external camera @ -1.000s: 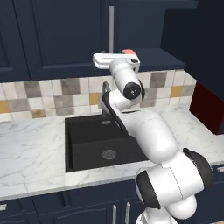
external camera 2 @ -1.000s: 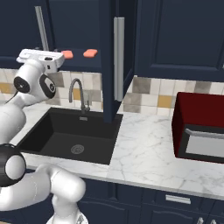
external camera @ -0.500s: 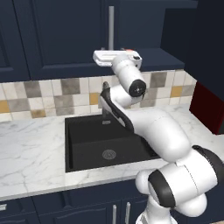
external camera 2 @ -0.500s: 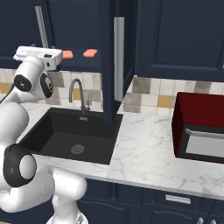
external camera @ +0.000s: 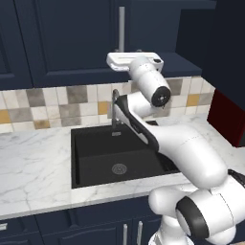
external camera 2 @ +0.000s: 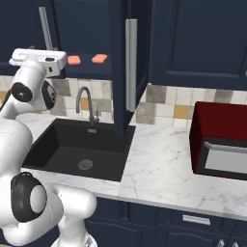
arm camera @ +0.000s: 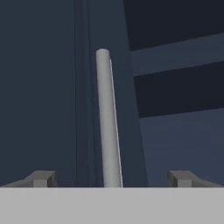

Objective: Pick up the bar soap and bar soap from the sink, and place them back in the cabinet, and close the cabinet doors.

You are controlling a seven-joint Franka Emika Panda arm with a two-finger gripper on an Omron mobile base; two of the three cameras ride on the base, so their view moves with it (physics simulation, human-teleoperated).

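Two salmon-pink bar soaps lie side by side on the navy shelf of the wall cabinet. Below, the black sink holds no soap. The right cabinet door stands swung out, its long silver handle facing the room. My gripper hovers at shelf height in front of the left door. In the hand view it is open, and the left door's handle rises between the fingertips, still apart from them.
A curved grey faucet stands behind the sink, under the shelf. A red microwave sits on the marble counter at the right. My arm's elbow hangs in front of the counter.
The hand has crept slightly up and back from the left door's handle while the arm's upper links swung over. Both soaps stay where they were on the shelf.
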